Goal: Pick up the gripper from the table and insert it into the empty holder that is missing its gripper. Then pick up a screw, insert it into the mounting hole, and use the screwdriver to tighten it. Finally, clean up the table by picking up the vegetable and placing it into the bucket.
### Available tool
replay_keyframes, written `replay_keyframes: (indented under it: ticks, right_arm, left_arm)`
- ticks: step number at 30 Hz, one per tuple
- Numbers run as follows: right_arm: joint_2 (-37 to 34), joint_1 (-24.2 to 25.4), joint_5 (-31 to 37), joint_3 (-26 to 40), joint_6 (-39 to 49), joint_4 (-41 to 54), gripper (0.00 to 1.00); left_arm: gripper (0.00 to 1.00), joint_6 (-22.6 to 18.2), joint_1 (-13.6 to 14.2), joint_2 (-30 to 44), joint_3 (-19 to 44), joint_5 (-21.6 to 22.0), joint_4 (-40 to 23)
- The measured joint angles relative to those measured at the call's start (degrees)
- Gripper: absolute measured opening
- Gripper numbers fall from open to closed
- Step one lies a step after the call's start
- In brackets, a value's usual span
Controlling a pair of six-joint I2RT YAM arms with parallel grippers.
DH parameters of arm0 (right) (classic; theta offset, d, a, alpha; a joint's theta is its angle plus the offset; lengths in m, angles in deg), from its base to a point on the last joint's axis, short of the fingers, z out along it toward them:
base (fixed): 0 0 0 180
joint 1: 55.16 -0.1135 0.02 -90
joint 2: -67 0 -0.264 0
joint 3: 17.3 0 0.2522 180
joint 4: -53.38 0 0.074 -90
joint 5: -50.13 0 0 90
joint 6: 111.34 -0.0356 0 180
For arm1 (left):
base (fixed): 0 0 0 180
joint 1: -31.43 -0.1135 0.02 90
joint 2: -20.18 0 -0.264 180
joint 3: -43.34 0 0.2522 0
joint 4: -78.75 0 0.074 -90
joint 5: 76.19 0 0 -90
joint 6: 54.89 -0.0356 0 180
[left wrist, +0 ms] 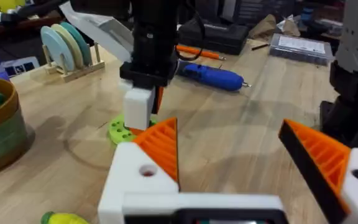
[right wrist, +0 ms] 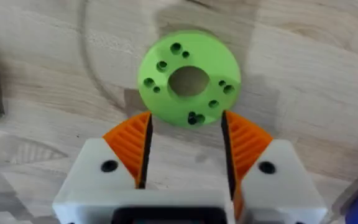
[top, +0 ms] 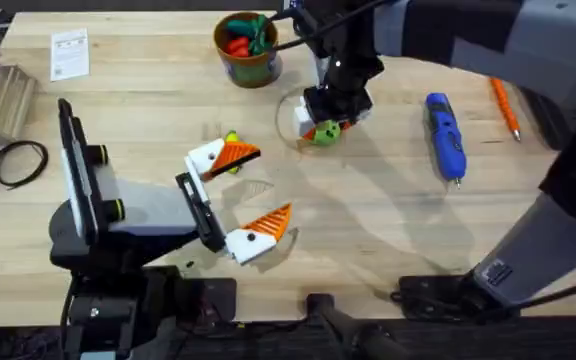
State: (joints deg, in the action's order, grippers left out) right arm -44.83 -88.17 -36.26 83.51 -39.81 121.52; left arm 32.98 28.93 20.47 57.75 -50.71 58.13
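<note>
Past step one, by the look of it. Held above the pale wood counter (top: 388,230), wide open and holding nothing: left gripper (top: 268,183), w/ an orange wedge (top: 236,155) seated in each white holder (top: 206,158). Can't tell whether a screw sits in the mounting hole. Prob. still to do: tightening, w/ blue screwdriver (top: 446,135) lying well apart, untouched. Also cleanup, w/ yellow vegetable (left wrist: 64,218) on the wood just beside the left gripper, not in the bucket (top: 248,65) at the far edge. Open over a green disc (right wrist: 188,78), empty: right gripper (right wrist: 185,124). Behind: plate rack (left wrist: 67,46), boxes, clutter.
</note>
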Motion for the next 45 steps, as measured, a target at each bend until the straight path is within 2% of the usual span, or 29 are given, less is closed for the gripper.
replay_keyframes:
  ticks: [6, 13, 25, 45]
  right_arm:
    - [0.0, -0.1, 0.0, -1.2, -0.1, -1.4, 0.592]
    - [0.1, -0.1, 0.7, -2.4, -0.4, -2.4, 0.482]
    - [0.1, -0.1, 1.1, -2.6, -0.4, -4.1, 0.443]
    - [0.1, -0.1, 1.2, -2.4, -0.4, -3.4, 0.440]
  left_arm:
    - [0.985, 0.0, 0.0, 0.0, 0.0, 0.0, 0.0]
    - [0.986, 0.0, 0.0, 0.0, 0.0, 0.0, 0.0]
    - [0.985, 0.0, 0.0, 0.0, 0.0, 0.0, 0.0]
    - [0.985, 0.0, 0.0, 0.0, 0.0, 0.0, 0.0]
